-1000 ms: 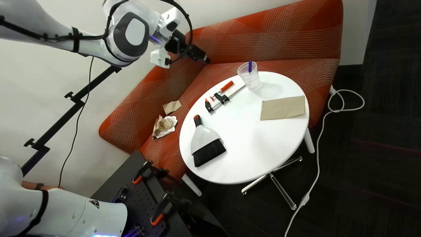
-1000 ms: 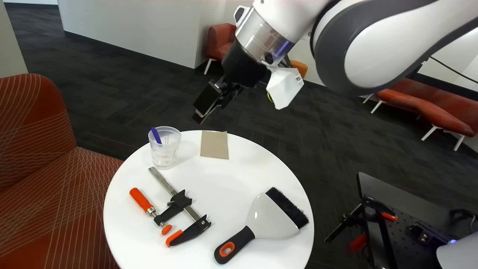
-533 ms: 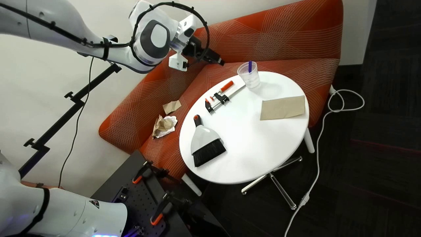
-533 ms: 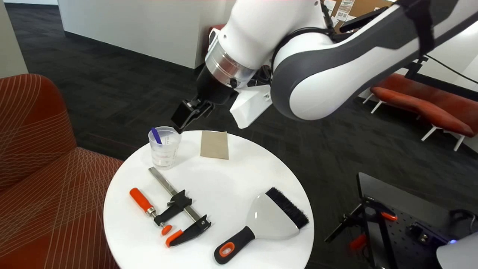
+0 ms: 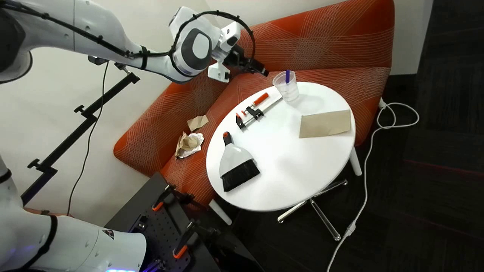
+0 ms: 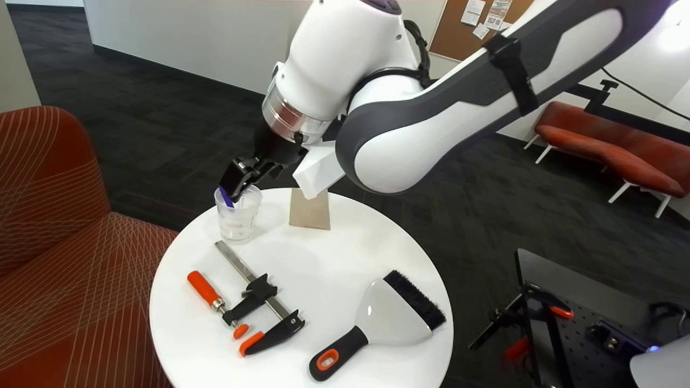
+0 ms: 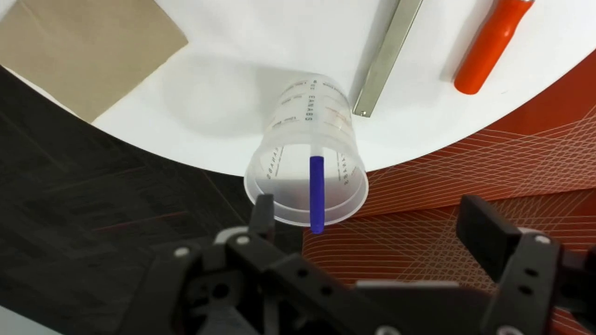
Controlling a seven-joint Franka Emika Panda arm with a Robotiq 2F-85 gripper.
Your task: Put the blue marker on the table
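The blue marker stands tilted inside a clear plastic cup, its blue end poking above the rim; it also shows in an exterior view and in the wrist view. The cup stands on the round white table near its edge. My gripper is open and empty. In the wrist view the blue end lies between the fingers, nearer the left finger, and appears beyond the fingertips. In an exterior view the gripper overlaps the cup's rim and partly hides the marker; contact cannot be told.
A bar clamp with an orange-red handle lies beside the cup. A brown paper piece and a dustpan with black brush lie on the table. The orange-red sofa runs behind it, with crumpled paper on its seat.
My arm and gripper have moved toward the cup, coming in from the upper left in an exterior view. The marker, cup and other table objects have not moved.
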